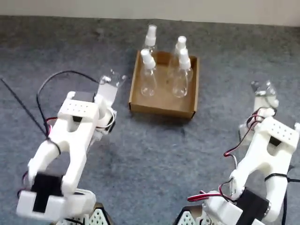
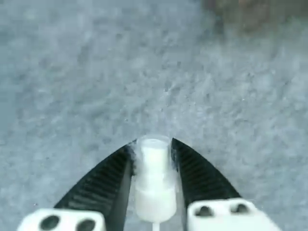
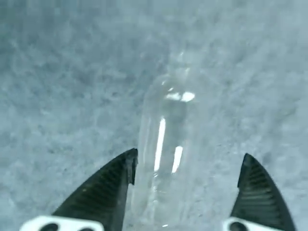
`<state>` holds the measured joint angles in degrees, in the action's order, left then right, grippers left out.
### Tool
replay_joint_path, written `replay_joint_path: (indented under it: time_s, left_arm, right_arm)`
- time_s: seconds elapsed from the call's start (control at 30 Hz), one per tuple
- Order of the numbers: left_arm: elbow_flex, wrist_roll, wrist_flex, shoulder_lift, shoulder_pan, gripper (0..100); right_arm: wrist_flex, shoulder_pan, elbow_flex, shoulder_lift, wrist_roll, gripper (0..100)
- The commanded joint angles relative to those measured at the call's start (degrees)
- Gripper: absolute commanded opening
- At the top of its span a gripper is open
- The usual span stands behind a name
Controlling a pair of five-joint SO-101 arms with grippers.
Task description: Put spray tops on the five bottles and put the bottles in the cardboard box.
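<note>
While pinching a spray top (image 2: 155, 178) in the left gripper (image 2: 153, 143), straddles a clear uncapped bottle (image 3: 166, 134) with the right gripper (image 3: 190, 154) spread wide; four topped bottles (image 1: 148, 75) upright in the cardboard box (image 1: 161, 108)

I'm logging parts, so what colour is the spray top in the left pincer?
White. The spray top shows best in the left wrist view.

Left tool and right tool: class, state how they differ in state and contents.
The left tool is shut on a white spray top; the right tool is open. The left tool grips its item; the right tool merely straddles a clear bottle. Both hang over the grey table.
</note>
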<state>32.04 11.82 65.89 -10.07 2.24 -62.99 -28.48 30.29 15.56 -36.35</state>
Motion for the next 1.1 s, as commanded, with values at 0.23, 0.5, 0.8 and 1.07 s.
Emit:
replay_joint_path:
  time_s: [0.23,0.5,0.8,1.07]
  left_arm:
    - [5.49,-8.88,-0.79,-16.84,1.19,0]
    - [12.44,-8.62,-6.59,-20.26,0.92,0]
    - [12.62,-8.62,-6.68,-20.35,0.92,0]
    - [12.53,-8.62,-6.68,-20.53,0.92,0]
  right_arm:
    - [-3.56,3.56,-12.53,-8.84,1.76,27.1]
    - [-7.69,1.45,-23.78,-22.73,1.67,27.1]
    - [-8.75,2.77,-24.57,-30.81,1.93,23.8]
    - [-9.10,2.33,-25.19,-31.60,2.02,0.5]
